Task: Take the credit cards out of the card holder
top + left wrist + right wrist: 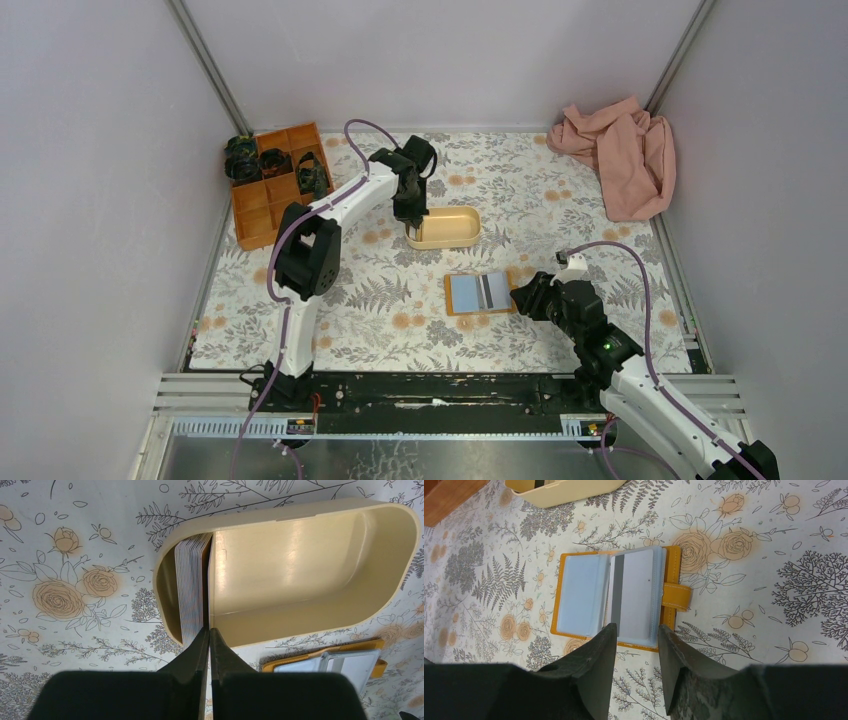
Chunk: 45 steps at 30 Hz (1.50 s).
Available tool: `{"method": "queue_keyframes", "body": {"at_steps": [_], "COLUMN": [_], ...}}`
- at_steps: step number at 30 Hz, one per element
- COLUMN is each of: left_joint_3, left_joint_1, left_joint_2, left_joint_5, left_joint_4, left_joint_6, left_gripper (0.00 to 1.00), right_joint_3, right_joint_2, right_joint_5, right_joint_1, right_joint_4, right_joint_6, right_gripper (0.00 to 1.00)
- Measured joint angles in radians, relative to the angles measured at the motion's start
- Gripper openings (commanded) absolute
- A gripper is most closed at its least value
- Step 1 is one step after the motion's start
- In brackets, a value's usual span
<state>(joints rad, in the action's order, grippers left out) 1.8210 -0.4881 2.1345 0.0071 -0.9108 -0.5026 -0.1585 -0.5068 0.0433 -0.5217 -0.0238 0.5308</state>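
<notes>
From above, the card holder (480,293) lies open and flat on the flowered table (380,330), near the middle. The right gripper (520,297) sits at its right edge; whether they touch I cannot tell. The left gripper (412,228) is well apart from the holder, farther off, at the left end of the beige tray (455,240).

In the left wrist view, the left gripper (209,632) is clenched. What looks like one credit card (209,580), seen edge-on, is pinched between its fingers. The card stands in the beige tray (320,520) just beside a stack of cards (192,590) leaning at the tray's left wall.

In the right wrist view, the right gripper (636,630) is partly open with nothing in it, its fingertips at the card holder's (579,595) edge. The holder's light blue sleeves face up, and a grey-striped card (634,600) sits in the page by the snap tab (676,597).
</notes>
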Motion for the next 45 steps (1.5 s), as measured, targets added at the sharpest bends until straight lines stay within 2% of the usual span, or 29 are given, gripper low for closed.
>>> {"method": "queue_keyframes", "body": {"at_steps": [34,37,41,45], "left_joint_3": [0.016,0.016,0.017,0.018], "left_joint_1": [0.002,0.002,0.002,0.000], "left_joint_2": [-0.014,-0.014,-0.014,-0.014], "left_joint_5": [-0.056,-0.056,-0.055,-0.051], "left_joint_4": [-0.032,-0.032,-0.031,-0.029], "left_joint_6": [-0.003,-0.003,-0.008,-0.011], "left_gripper": [0.14,0.12,0.01,0.00], "right_joint_3": [0.001,0.001,0.001,0.001], "right_joint_2": [-0.004,-0.004,-0.005,-0.009], "right_joint_5": [0.001,0.001,0.001,0.001], "right_joint_1": [0.000,0.000,0.000,0.000], "right_joint_4": [0.002,0.005,0.007,0.008], "right_joint_6": [0.000,0.000,0.000,0.000], "right_gripper": [0.43,0.43,0.43,0.43]}}
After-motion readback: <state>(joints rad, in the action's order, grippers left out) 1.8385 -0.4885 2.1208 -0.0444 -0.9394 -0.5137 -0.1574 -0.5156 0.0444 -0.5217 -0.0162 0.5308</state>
